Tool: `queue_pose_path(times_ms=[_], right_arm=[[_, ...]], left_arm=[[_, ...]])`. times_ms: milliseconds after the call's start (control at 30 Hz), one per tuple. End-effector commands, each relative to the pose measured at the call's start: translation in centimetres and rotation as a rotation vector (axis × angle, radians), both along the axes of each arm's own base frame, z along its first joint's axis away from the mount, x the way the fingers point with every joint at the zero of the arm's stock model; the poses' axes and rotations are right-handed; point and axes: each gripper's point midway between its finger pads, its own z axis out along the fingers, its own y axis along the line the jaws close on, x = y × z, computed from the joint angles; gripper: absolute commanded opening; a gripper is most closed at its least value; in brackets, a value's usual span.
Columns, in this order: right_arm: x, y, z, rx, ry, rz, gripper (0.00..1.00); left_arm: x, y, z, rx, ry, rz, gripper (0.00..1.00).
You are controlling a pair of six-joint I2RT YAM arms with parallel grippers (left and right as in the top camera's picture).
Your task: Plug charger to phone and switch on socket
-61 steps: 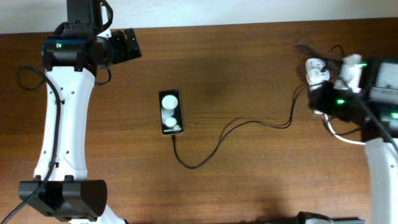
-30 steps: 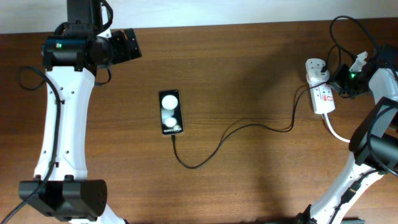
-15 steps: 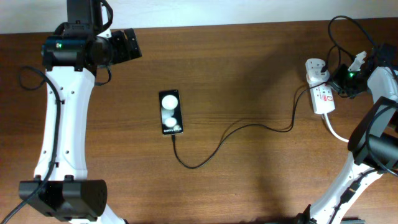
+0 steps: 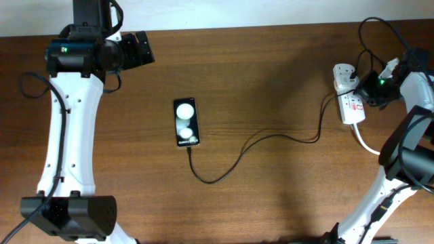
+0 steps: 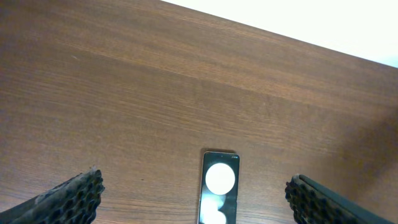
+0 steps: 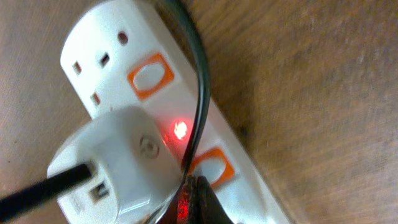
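Crossing the socket (image 6: pixel 93 46), black cable (image 6: pixel 202 87) beside adapter (image 6: pixel 118 158).

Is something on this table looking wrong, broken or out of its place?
Nothing stands out. The phone lies flat, the charger runs in a loose curve toward the socket, and the socket's red light glows.

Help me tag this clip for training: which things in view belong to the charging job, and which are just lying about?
Job: phone; charger, tip at the phone's lower edge; socket, red light lit; white adapter in it.
Just there: left pincer, open, away from everything; wooden table.
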Motion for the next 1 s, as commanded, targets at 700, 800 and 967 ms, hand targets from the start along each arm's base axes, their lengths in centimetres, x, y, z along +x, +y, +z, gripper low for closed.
queue_pose_path(times_ms=[700, 800, 967], right_arm=[[-23.3, 18.7, 33.1, -0.335, -0.479, 0.481, 0.99], [-23.3, 18.9, 33.1, -0.324, -0.483, 0.489, 0.99], [-22.3, 20.7, 30.8, -0.485, -0.671, 0.624, 0.99]], left_arm=[[0.1, 0.3, -0.3, 0.010, 0.005, 0.012, 0.99], [0.1, 0.3, -0.3, 0.010, 0.005, 0.012, 0.99], [0.1, 0.3, -0.3, 0.010, 0.005, 0.012, 0.99]])
